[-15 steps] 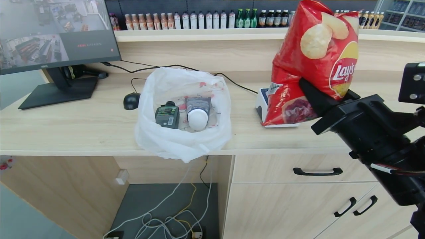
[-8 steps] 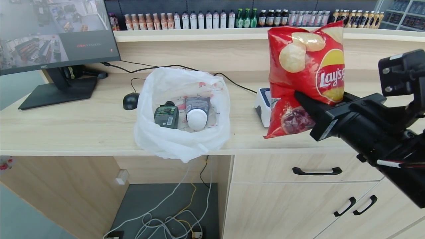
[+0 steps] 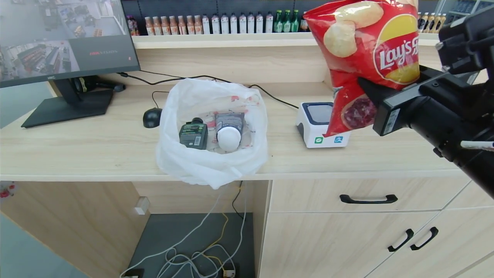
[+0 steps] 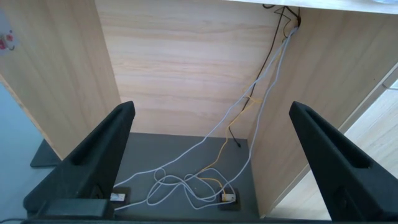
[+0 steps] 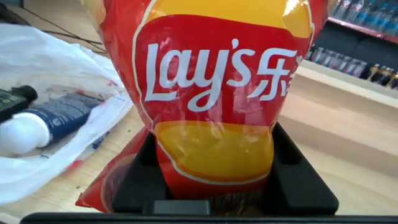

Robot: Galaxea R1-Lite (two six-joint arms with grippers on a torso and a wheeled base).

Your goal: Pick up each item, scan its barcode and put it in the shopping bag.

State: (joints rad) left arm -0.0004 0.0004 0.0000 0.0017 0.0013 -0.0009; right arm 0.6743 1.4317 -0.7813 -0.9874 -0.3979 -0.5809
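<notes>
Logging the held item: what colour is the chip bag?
The chip bag is red with yellow, clearest in the right wrist view.

Overall level: bright, even indoor light; no hard-edged shadows on the counter.
Source: overhead and diffuse, judging by soft shade sitting directly under objects to the left of the right gripper.
Glare: sheen streaks on the foil of the chip bag just above that gripper; pale highlights on folds of the shopping bag.
Shadows: dim recess under the counter, beyond the left gripper.
Distortion: slight bowing of straight lines toward the head view's edges.
</notes>
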